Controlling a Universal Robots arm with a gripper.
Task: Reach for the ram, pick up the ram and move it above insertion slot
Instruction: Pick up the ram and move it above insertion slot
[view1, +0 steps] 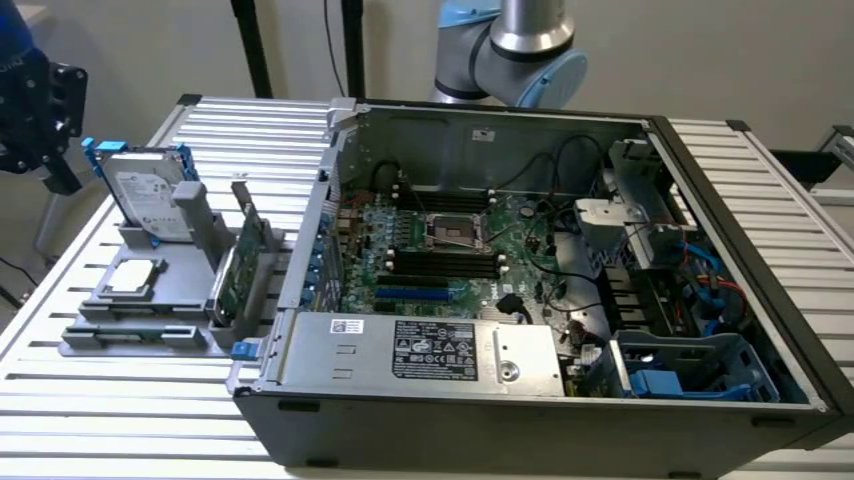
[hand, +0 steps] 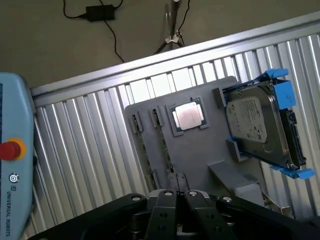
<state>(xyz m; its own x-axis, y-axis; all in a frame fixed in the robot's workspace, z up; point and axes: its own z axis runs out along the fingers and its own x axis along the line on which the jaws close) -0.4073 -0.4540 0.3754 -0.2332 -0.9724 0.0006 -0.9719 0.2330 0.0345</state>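
Observation:
The ram (hand: 163, 145) stands on edge as a thin dark strip in a long slot of the grey holder (hand: 200, 155). In the exterior view the ram (view1: 134, 328) lies along the holder's (view1: 147, 345) front rail. My gripper (hand: 178, 195) hangs well above the holder, over the strip's near end, with its black fingers (hand: 167, 200) together and nothing between them. In the exterior view my gripper (view1: 40, 120) is a dark shape high at the far left edge. The motherboard's black memory slots (view1: 441, 262) lie inside the open computer case (view1: 534, 400).
On the holder also sit a silver hard drive with blue rails (hand: 257, 127), a square processor chip (hand: 189, 116) and an upright green expansion card (view1: 238, 270). A teach pendant (hand: 15, 165) lies beside it on the ribbed metal table (hand: 90, 150). The case walls rise to the exterior view's right.

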